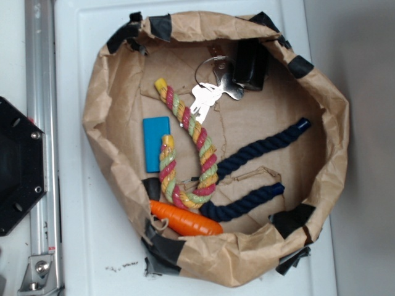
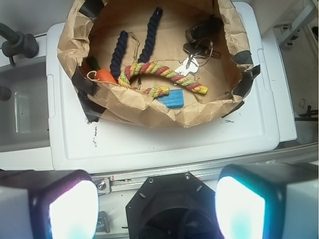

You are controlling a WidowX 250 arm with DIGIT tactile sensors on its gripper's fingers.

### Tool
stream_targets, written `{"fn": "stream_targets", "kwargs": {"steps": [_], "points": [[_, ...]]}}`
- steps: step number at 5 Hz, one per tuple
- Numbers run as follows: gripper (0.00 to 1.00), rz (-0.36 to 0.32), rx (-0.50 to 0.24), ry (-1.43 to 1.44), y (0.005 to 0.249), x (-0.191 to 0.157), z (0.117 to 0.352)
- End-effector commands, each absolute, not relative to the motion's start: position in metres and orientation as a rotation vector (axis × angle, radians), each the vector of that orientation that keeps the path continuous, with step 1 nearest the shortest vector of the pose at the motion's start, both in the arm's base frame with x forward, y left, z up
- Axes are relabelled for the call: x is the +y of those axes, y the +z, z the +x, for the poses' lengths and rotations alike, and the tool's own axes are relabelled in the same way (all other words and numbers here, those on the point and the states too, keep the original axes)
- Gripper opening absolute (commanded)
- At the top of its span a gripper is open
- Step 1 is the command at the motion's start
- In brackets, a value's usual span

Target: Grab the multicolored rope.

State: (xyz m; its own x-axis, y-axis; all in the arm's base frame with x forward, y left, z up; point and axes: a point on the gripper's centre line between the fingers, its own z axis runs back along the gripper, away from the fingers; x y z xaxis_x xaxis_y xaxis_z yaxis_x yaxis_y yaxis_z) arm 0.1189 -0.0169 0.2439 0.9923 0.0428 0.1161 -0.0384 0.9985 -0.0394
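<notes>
Nothing of the grab looks done yet — the multicolored rope (image 1: 188, 148) lies untouched on the floor of the brown paper basket (image 1: 99, 111), bent in a U with its closed end toward the orange carrot toy (image 1: 185, 219). A bunch of keys (image 1: 207, 97) rests beside one arm of the rope near its free end, a blue block (image 1: 156, 144) sits just beside the other arm, and the dark blue rope (image 1: 256, 169) lies next to the bend.

In the wrist view the gripper (image 2: 154, 209) hangs well back from the basket, above the black base (image 2: 172, 206) and the rail, outside the white lid (image 2: 164, 142). Its two fingers (image 2: 60, 209) stand wide apart at the frame's lower corners — spread, holding nothing, touching nothing. The whole approach, the descent over the rope and the pinch all seem left to do.
</notes>
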Motion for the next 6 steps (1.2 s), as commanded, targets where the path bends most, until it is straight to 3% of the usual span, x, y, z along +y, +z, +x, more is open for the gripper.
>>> {"fn": "stream_targets", "kwargs": {"steps": [1, 2, 3, 5, 6], "points": [[1.0, -0.037, -0.117, 0.041, 0.244, -0.017, 0.119], [1.0, -0.127, -0.121, 0.136, 0.214, -0.025, 0.169], [1.0, -0.121, -0.175, 0.383, 0.188, -0.024, 0.212], [1.0, -0.079, -0.139, 0.721, 0.117, -0.019, 0.252], [1.0, -0.082, -0.113, 0.634, 0.079, -0.038, 0.265]]}}
